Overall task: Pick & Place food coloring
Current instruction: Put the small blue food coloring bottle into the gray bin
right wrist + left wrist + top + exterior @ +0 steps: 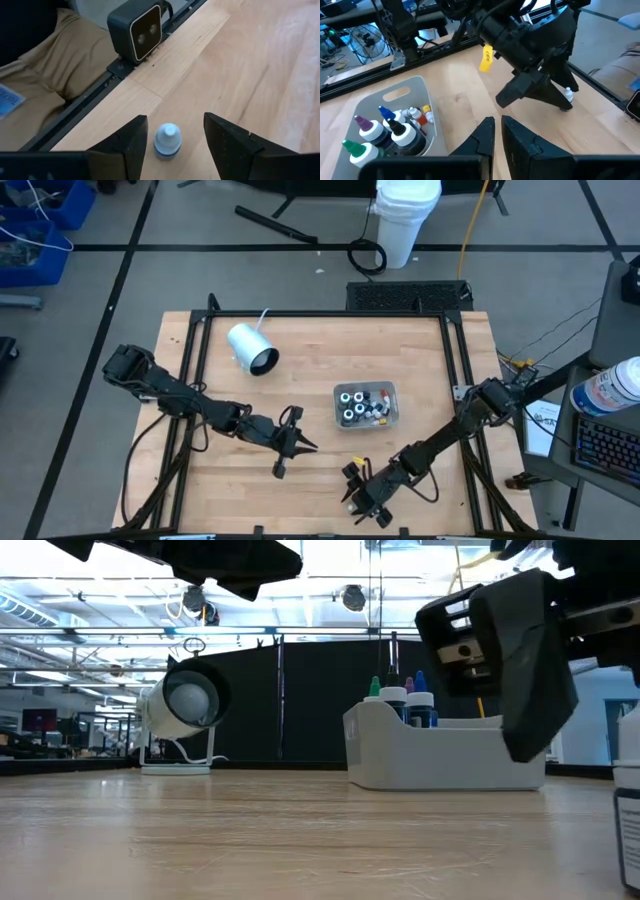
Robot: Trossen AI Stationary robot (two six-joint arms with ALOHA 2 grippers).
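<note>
Right gripper [172, 131] straddling a lone bottle [166, 140] at table's 6 o'clock edge.
We have the fingers spread wide, bottle upright between them, not clamped, so we judge it's a pick or a fresh release. Other bottles sit in the grey tray [392, 417], at 1 o'clock from it. Left gripper [297, 442] waits nearly closed, empty, at tray's 8 o'clock.

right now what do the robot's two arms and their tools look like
Both arms are dark, jointed and slim, with black cables looping alongside. The left tool ends in two thin black tapered fingers. The right tool has broad, black wedge-shaped fingers and a small yellow tag hanging from its body.
</note>
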